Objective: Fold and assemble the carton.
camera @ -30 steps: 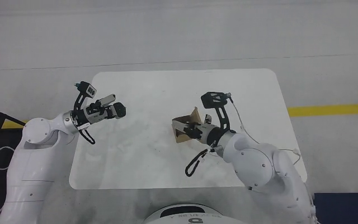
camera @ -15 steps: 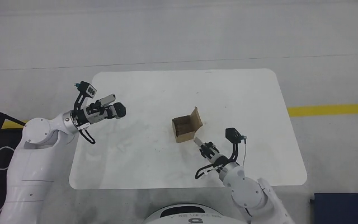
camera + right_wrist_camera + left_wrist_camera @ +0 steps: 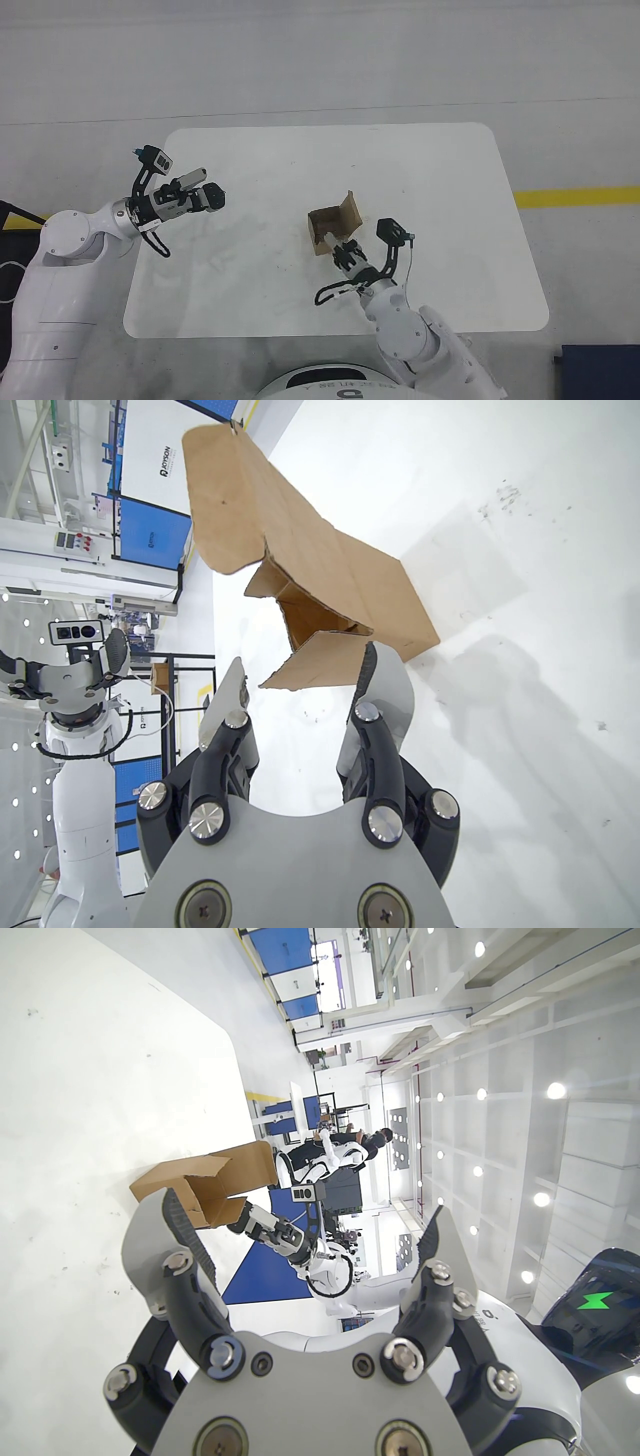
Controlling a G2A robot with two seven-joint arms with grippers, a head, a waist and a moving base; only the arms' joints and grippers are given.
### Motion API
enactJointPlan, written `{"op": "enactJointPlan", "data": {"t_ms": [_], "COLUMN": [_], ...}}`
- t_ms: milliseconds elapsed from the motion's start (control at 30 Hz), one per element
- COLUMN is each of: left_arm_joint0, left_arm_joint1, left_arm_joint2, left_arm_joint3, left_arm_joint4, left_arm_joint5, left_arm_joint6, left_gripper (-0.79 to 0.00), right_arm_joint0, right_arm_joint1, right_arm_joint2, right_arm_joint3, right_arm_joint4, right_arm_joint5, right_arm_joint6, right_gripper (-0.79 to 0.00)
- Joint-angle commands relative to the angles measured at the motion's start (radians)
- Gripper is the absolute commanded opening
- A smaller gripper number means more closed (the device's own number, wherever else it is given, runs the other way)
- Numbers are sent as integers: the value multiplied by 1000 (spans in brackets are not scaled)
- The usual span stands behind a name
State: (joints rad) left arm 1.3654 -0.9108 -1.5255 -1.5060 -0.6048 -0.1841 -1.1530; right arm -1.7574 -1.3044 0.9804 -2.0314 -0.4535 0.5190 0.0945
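Desk (image 3: 250, 180): white top with rounded corners, marked with faint grey scuffs and dark specks.
Floor (image 3: 320, 60): pale grey, crossed by a thin dark seam beyond the desk's far edge.
Yellow stripe (image 3: 580, 196): on the floor, running out from the desk's right side.
Room: white gridded ceiling with round lights (image 3: 542, 1198); blue panels (image 3: 150, 535) along the wall behind.
Print: dark lettering (image 3: 165, 462) on a white panel above the blue ones, left unread.
Carton (image 3: 325, 232): small, brown cardboard, lying on the desk at about its middle; one end open, flaps standing out, one flap raised.
Right gripper (image 3: 345, 256): low over the desk, just beside the carton's open end; fingers spread moderately, closed on nothing, a carton flap right at the tips; contact not clear.
Left gripper (image 3: 205, 190): above the desk's left part, well apart from the carton; fingers wide, nothing between.
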Motion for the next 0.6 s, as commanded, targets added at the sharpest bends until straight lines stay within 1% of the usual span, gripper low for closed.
{"op": "enactJointPlan", "data": {"t_ms": [0, 100, 133, 200, 233, 267, 300, 333, 433, 567], "left_arm_joint0": [0, 0, 0, 0, 0, 0, 0, 0, 0, 0], "left_arm_joint1": [0, 0, 0, 0, 0, 0, 0, 0, 0, 0], "left_arm_joint2": [0, 0, 0, 0, 0, 0, 0, 0, 0, 0], "left_arm_joint3": [0, 0, 0, 0, 0, 0, 0, 0, 0, 0], "left_arm_joint4": [0, 0, 0, 0, 0, 0, 0, 0, 0, 0], "left_arm_joint5": [0, 0, 0, 0, 0, 0, 0, 0, 0, 0], "left_arm_joint6": [0, 0, 0, 0, 0, 0, 0, 0, 0, 0], "left_gripper": [0, 0, 0, 0, 0, 0, 0, 0, 0, 0], "right_arm_joint0": [30, 65, 74, 87, 90, 92, 92, 92, 95, 106], "right_arm_joint1": [-6, -15, -17, -21, -22, -22, -22, -21, -16, -5], "right_arm_joint2": [-12, -26, -30, -38, -40, -41, -41, -41, -36, -39], "right_arm_joint3": [21, 41, 46, 46, 43, 37, 29, 24, -1, -30], "right_arm_joint4": [-3, 0, -5, -10, -13, -18, -25, -38, -80, -174], "right_arm_joint5": [38, 88, 107, 135, 146, 155, 162, 173, 201, 252], "right_arm_joint6": [-11, -18, -21, -19, -17, -14, -10, -4, 26, 119], "right_gripper": [-459, -496, -520, -650, -686, -748, -773, -785, -785, -785]}}
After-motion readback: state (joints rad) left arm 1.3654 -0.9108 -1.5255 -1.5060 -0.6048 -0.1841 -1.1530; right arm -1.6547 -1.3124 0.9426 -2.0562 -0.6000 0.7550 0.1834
